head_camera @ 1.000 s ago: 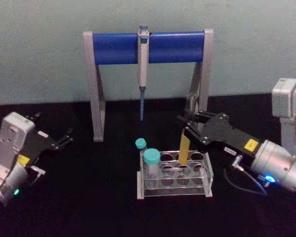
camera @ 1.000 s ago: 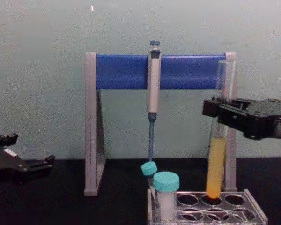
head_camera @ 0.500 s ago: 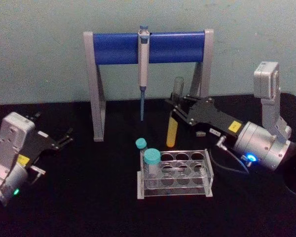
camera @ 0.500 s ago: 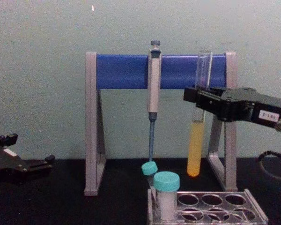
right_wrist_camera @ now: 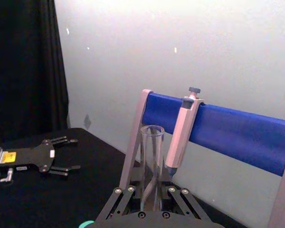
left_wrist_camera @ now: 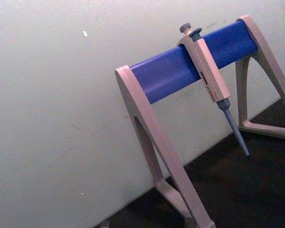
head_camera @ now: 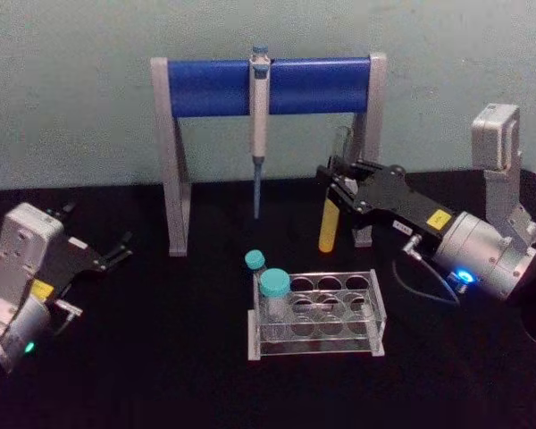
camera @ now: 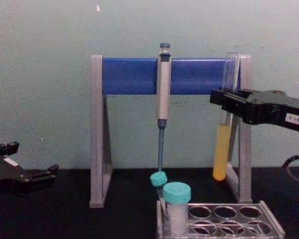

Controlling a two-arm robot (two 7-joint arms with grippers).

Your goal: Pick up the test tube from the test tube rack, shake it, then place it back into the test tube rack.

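test tube: upright, long axis near vertical, mouth up, in air behind test tube rack
right gripper: arm level, pinching tube's upper part
left gripper: parked left, fingers spread

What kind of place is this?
Likely a science lab: a pipette hangs on a blue stand, a test tube rack holds capped tubes, and the right gripper holds a test tube of yellow liquid. The left gripper rests aside.

one test tube, two capped tubes, one rack, one pipette, one stand, two grippers: left gripper, right gripper.
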